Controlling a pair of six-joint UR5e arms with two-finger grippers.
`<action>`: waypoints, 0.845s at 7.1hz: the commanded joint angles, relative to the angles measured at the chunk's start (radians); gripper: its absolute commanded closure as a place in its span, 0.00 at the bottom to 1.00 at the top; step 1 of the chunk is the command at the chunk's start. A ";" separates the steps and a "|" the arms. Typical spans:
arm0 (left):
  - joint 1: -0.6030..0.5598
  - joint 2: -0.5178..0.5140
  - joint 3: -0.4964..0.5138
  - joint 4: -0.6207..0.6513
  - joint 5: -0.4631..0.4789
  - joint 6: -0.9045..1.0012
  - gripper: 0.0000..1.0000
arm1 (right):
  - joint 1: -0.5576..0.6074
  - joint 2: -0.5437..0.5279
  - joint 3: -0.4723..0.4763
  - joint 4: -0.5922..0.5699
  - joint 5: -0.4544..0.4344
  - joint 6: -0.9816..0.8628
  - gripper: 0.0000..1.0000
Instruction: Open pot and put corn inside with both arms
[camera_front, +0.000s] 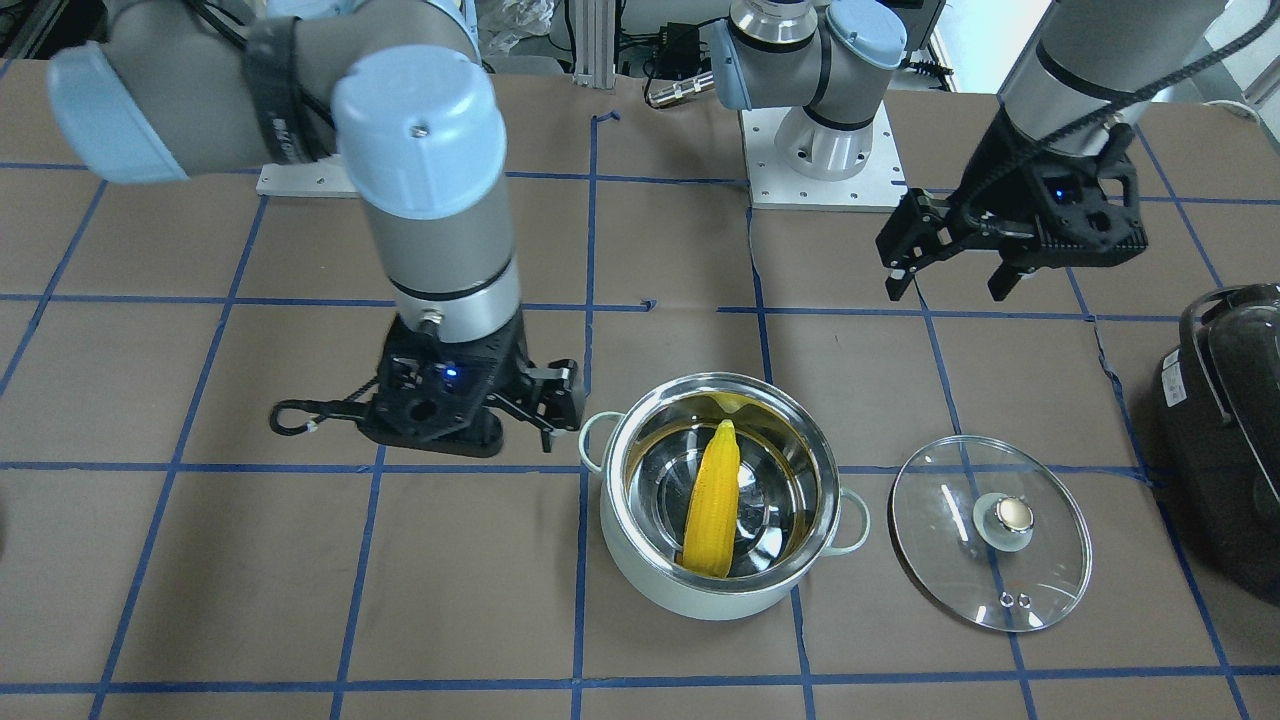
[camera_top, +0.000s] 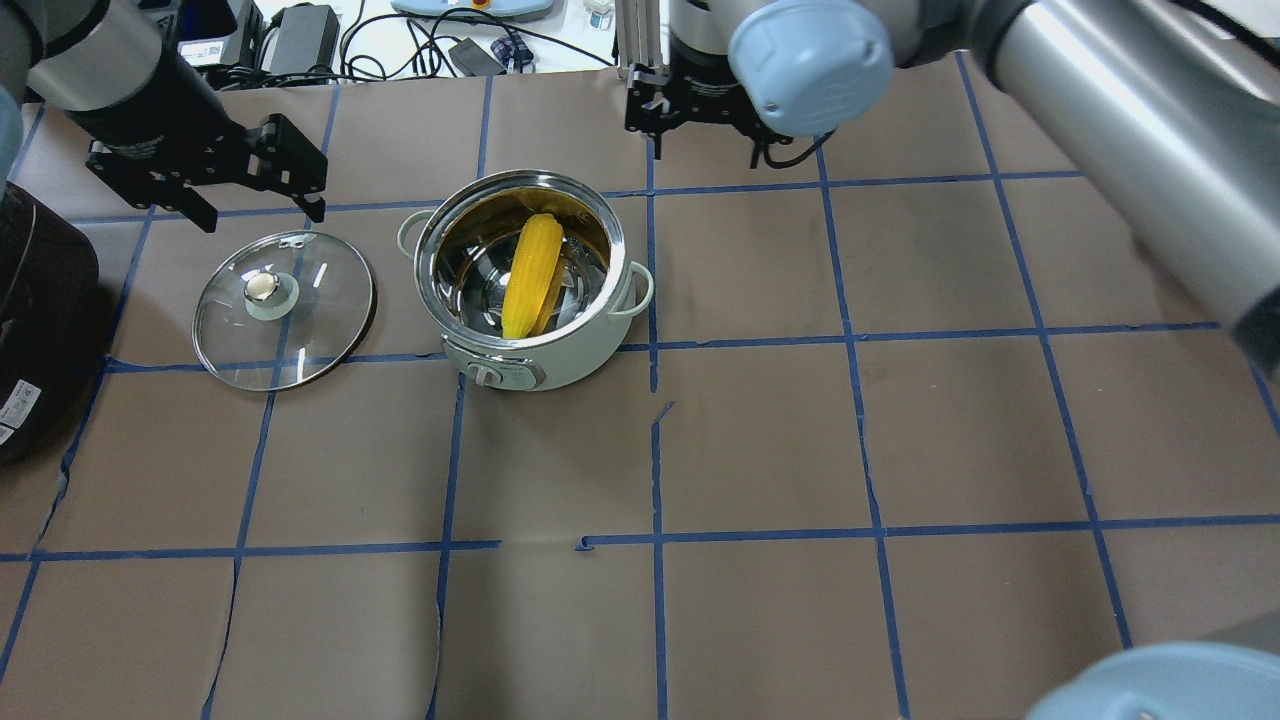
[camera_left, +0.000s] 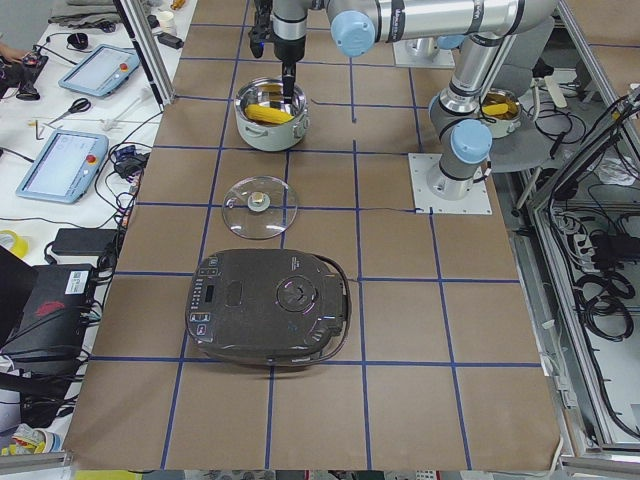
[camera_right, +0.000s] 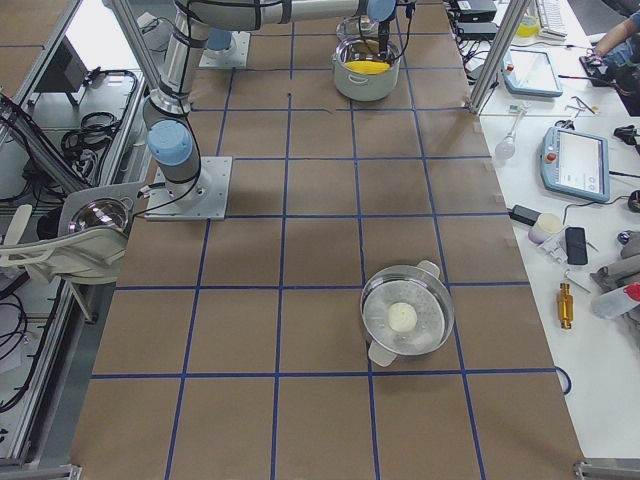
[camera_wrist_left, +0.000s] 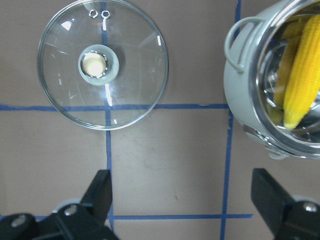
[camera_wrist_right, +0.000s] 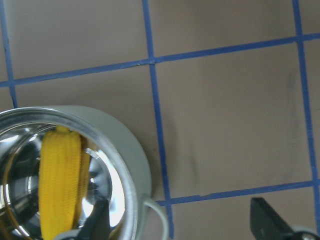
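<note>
A round, pale mint-green pot with a shiny steel interior stands open on a table covered in brown paper and marked into squares with blue tape. A bright yellow, tapered plastic corn cob lies inside the pot, leaning across the steel bottom with its narrow tip against the inner wall. The pot's round glass lid, with a pale knob at its centre, lies flat on the table just beside the pot, not touching it. A large black appliance sits past the lid on the table.

The silver-grey left arm slants down from the robot's side of the table. Its black two-finger left gripper hangs above the table near the lid, fingers spread wide and empty; its wrist camera looks straight down on both lid and pot.

The right arm bends at a light-blue-capped joint, and its last segment points straight down. The right gripper hangs by the pot's loop handle on the side away from the lid, spread wide and holding nothing.
</note>
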 joint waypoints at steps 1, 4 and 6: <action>-0.098 0.038 -0.002 -0.017 0.002 -0.081 0.00 | -0.143 -0.166 0.118 0.148 -0.006 -0.232 0.00; -0.092 0.038 -0.005 -0.005 0.007 -0.075 0.00 | -0.308 -0.266 0.125 0.299 -0.008 -0.340 0.00; -0.095 0.030 -0.002 0.000 0.007 -0.083 0.00 | -0.302 -0.299 0.135 0.301 -0.007 -0.361 0.00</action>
